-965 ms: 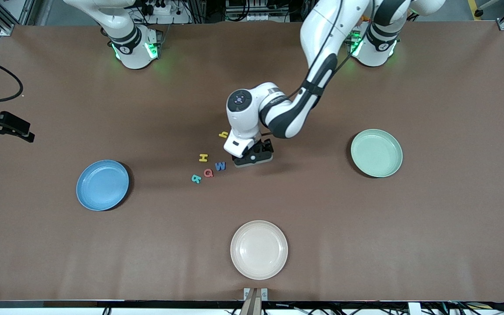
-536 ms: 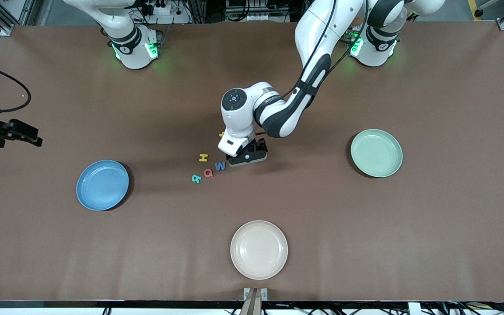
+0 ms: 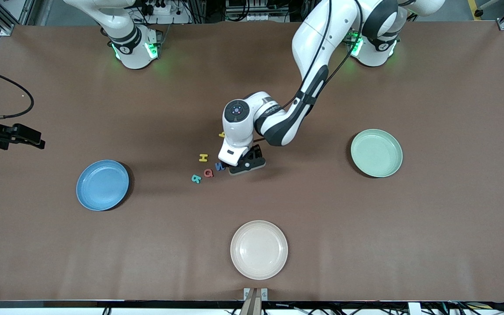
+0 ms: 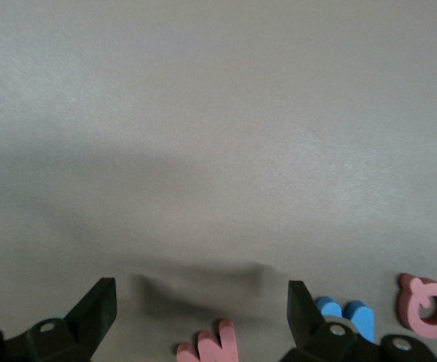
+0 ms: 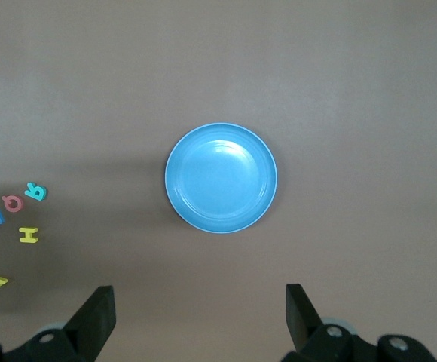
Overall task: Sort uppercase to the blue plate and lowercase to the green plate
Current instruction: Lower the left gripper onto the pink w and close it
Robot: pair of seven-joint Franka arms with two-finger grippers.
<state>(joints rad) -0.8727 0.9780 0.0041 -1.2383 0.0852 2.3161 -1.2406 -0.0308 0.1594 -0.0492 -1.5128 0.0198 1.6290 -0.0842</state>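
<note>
My left gripper (image 3: 237,166) hangs low over the letter cluster mid-table, open. A red lowercase letter (image 4: 211,344) lies between its fingers (image 4: 98,308), untouched. The blue W (image 4: 346,317) lies just outside one finger, with the red Q (image 4: 429,305) past it. The front view shows yellow H (image 3: 203,157), red Q (image 3: 208,173), teal R (image 3: 196,178), a half-covered blue W (image 3: 219,166) and a sliver of yellow h (image 3: 222,134). My right gripper (image 5: 200,302) is open and empty, high over the blue plate (image 5: 221,178). The green plate (image 3: 376,153) sits toward the left arm's end.
A cream plate (image 3: 258,249) sits near the table's front edge, nearer the front camera than the letters. The blue plate (image 3: 102,185) lies toward the right arm's end. The left arm's forearm (image 3: 278,124) slants over the table's middle. Bare brown tabletop surrounds the plates.
My left gripper has shifted toward the capitals and come lower, now covering part of the blue W and most of the yellow h. My right gripper has drifted slightly toward the table's middle.
</note>
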